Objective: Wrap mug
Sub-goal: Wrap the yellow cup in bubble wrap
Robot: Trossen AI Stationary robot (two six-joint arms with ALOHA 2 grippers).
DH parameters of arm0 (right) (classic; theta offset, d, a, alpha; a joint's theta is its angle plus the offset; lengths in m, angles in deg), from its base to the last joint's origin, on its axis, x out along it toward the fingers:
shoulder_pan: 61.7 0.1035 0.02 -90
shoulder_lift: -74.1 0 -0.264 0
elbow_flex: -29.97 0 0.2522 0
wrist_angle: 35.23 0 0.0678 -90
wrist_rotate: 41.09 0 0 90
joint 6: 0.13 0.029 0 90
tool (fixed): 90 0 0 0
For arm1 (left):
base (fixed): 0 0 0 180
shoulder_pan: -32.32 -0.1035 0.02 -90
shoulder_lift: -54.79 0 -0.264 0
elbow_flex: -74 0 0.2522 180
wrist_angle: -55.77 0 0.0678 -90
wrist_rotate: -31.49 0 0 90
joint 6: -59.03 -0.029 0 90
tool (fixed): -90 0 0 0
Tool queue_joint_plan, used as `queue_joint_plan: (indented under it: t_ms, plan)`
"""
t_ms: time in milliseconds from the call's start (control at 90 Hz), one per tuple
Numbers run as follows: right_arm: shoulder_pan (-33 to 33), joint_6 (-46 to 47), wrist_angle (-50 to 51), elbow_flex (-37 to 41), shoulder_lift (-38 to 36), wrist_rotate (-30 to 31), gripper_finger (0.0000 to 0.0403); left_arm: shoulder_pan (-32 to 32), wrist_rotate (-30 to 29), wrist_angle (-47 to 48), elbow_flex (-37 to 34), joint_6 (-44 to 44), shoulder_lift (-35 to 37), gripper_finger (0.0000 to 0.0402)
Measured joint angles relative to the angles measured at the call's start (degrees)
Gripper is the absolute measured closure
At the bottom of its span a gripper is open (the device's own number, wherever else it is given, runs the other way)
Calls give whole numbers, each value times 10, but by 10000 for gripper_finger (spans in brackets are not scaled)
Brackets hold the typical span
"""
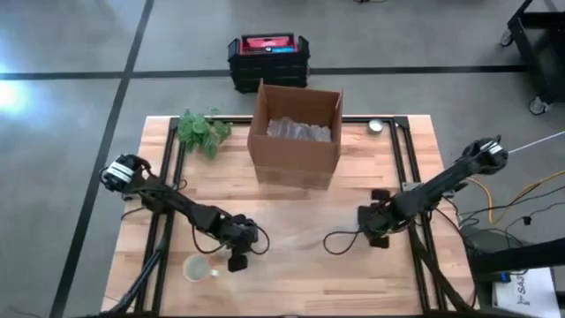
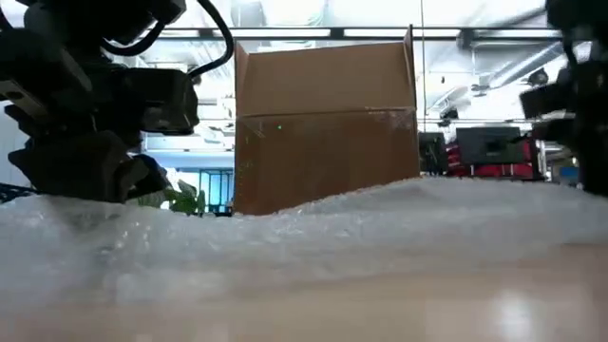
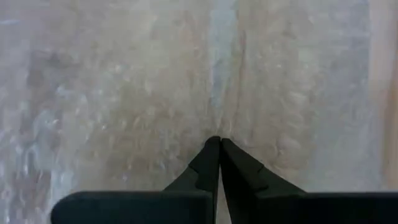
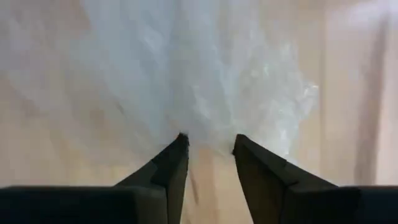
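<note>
The left end effector (image 1: 237,252) is pinching the bubble wrap (image 1: 296,228) clenched, mug (image 1: 196,268) lying just beside it, while the right end effector (image 1: 373,231) is gaping open at the sheet's opposite edge.

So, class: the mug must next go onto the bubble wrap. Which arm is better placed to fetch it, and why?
Probably the left. The left gripper, shut on the bubble wrap, sits just beside the mug at the table's near-left corner. The right gripper, open at the sheet's far edge, would have to cross it.
</note>
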Motion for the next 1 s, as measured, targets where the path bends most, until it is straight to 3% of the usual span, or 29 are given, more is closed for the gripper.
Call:
queue_joint_plan:
  t_ms: [200, 289, 400, 544, 744, 867, 1000]
  plan:
    - [0, 61, 6, -46, -83, 47, 305, 1, 4, 12, 1, 5, 17, 402]
    - [0, 56, -71, -53, -100, 103, 311, 1, 4, 23, 9, 5, 36, 402]
    - [0, -21, -168, -40, -101, 138, 318, 0, -4, 10, 29, 5, 75, 401]
    - [0, -81, -166, -30, -65, 126, 327, 0, -63, 10, 35, -7, 106, 402]
    - [1, 12, -42, -29, -27, 47, 333, 0, -76, 6, 34, -17, 103, 401]
    - [2, 17, -51, -29, -26, 16, 304, 0, -76, 3, 34, -25, 93, 401]
    - [10, -7, -53, -18, -25, 56, 247, 0, -75, -6, 34, -26, 86, 402]
